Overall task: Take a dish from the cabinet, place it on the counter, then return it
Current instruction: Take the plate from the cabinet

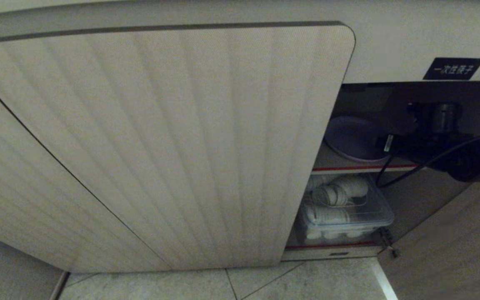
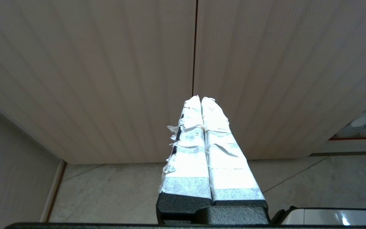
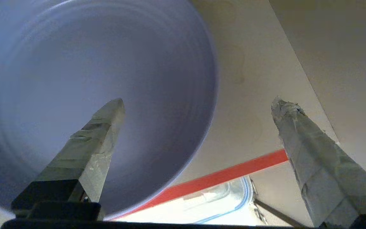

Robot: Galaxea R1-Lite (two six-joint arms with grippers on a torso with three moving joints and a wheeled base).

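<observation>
The dish [image 1: 350,139] is a lavender plate lying flat on the cabinet's [image 1: 181,146] upper, red-edged shelf [image 1: 361,168], inside the open right compartment. My right arm [image 1: 436,137] reaches into that compartment. Its gripper [image 3: 199,101] stands open just above the shelf. One taped finger [image 3: 106,127] hangs over the dish [image 3: 91,79]; the other finger [image 3: 300,133] is beside the dish over bare shelf. Nothing is held. My left gripper [image 2: 201,98] is shut and empty, parked low in front of closed ribbed doors. The counter's top is out of view.
A ribbed door [image 1: 161,125] stands closed across the middle, and an open door [image 1: 452,241] is at the lower right. On the lower shelf sits a clear lidded box [image 1: 344,212] of white items. A black label [image 1: 453,68] is above the opening. Tiled floor [image 1: 306,283] lies below.
</observation>
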